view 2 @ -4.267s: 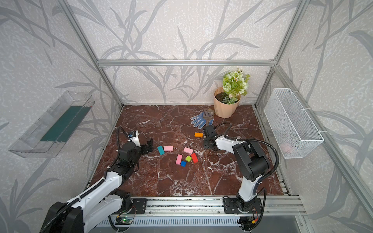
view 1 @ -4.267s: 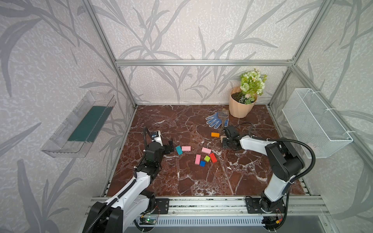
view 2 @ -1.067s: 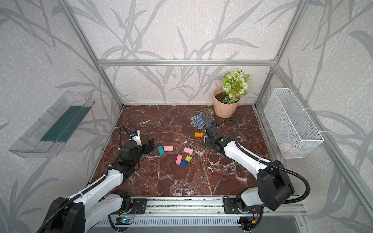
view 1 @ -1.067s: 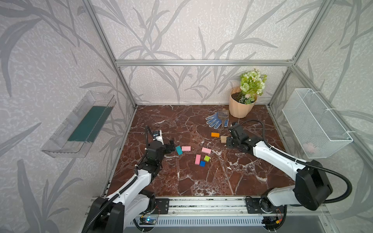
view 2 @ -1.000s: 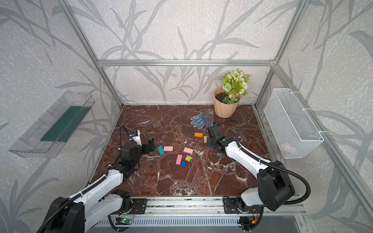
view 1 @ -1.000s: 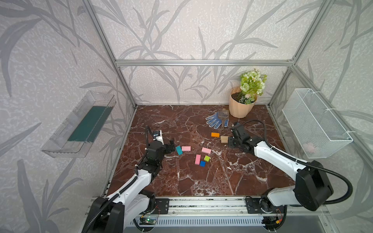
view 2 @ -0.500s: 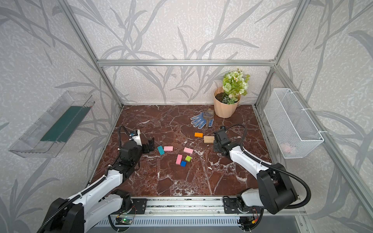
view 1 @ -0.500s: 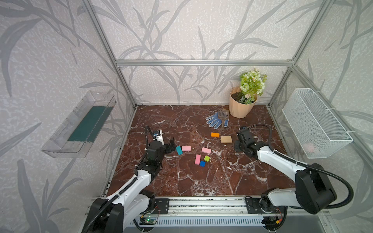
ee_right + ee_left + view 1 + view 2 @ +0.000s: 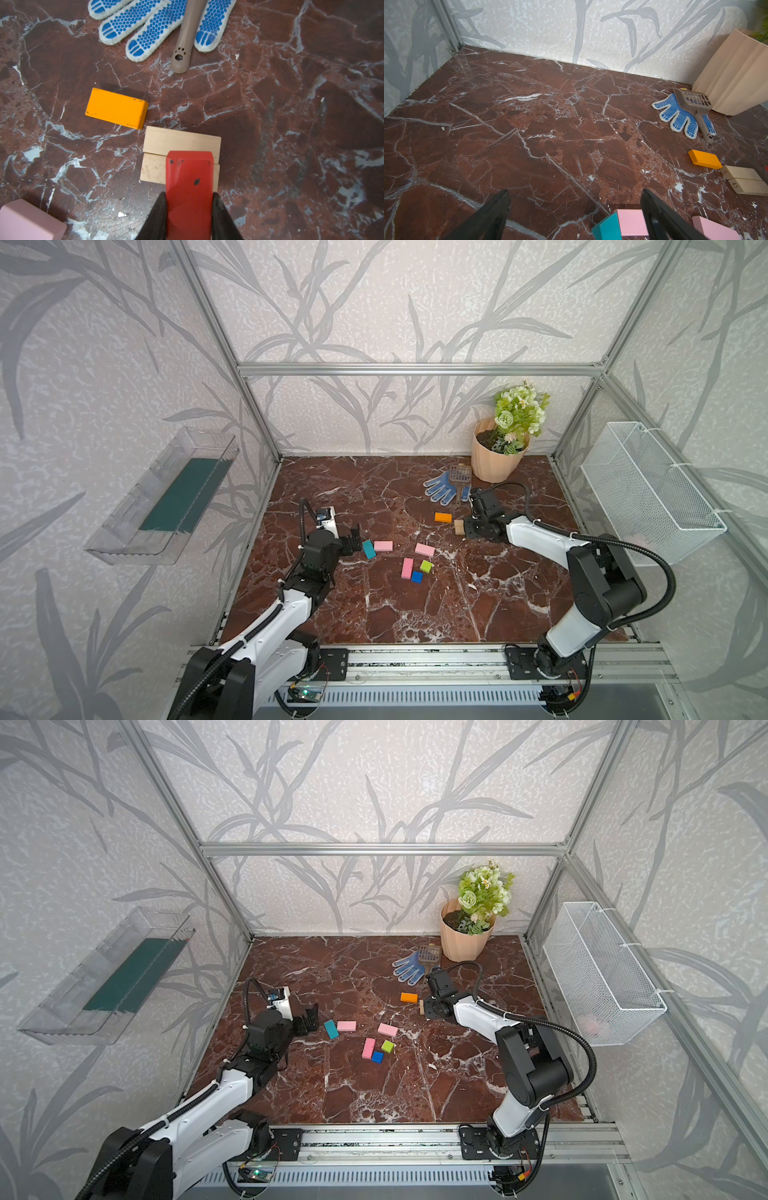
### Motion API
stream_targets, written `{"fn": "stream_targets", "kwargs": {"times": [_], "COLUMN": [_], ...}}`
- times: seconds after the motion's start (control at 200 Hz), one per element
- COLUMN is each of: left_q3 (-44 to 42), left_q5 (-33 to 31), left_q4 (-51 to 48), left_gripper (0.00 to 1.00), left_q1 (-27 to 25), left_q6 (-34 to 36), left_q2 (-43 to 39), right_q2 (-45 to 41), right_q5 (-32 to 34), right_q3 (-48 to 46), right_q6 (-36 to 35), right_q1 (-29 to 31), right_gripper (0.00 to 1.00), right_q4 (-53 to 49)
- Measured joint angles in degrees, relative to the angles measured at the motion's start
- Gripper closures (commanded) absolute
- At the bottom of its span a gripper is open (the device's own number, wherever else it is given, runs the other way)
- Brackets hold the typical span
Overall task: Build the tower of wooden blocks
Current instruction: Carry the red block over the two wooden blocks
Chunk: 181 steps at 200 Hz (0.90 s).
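Note:
My right gripper (image 9: 189,195) is shut on a red block (image 9: 189,182), which hangs over the nearer of two tan blocks (image 9: 180,141) lying side by side; I cannot tell if they touch. In both top views this gripper (image 9: 471,526) hides most of the tan blocks (image 9: 459,526). An orange block (image 9: 443,517) lies just left of them. My left gripper (image 9: 574,195) is open above the floor, beside a teal block (image 9: 607,228) and a pink block (image 9: 630,222). Two more pink blocks (image 9: 424,549) (image 9: 407,568), a green cube (image 9: 426,566) and a blue cube (image 9: 417,576) lie mid-floor.
A blue dotted glove (image 9: 442,489) with a grey scoop (image 9: 459,476) on it lies behind the tan blocks. A beige flowerpot (image 9: 496,462) stands at the back right. A wire basket (image 9: 648,489) hangs on the right wall and a clear tray (image 9: 166,497) on the left wall.
Holding the red block, my right gripper swung out to the right of the tan blocks, then came back left over them. The left arm has not moved.

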Motion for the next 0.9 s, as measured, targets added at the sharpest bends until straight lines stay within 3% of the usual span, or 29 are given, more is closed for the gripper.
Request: {"fn": "stream_targets", "kwargs": {"times": [0.385,0.905], "left_q3": [0.0,0.0], "left_q5": [0.0,0.0], "left_q4": [0.0,0.0], "left_gripper": [0.01,0.01], "left_q1": [-0.2,-0.5], "left_q6": [0.3,0.3], "left_q2": [0.0,0.0], "right_q2": [5.8,6.3], "right_q5": [-2.0,-2.8], "right_q3": [5.0,5.1], "right_q6": [-0.9,0.5], "right_q1": [-0.6,-2.8], "right_gripper": [0.96,0.96], "right_q4": [-1.4,-2.3]}}
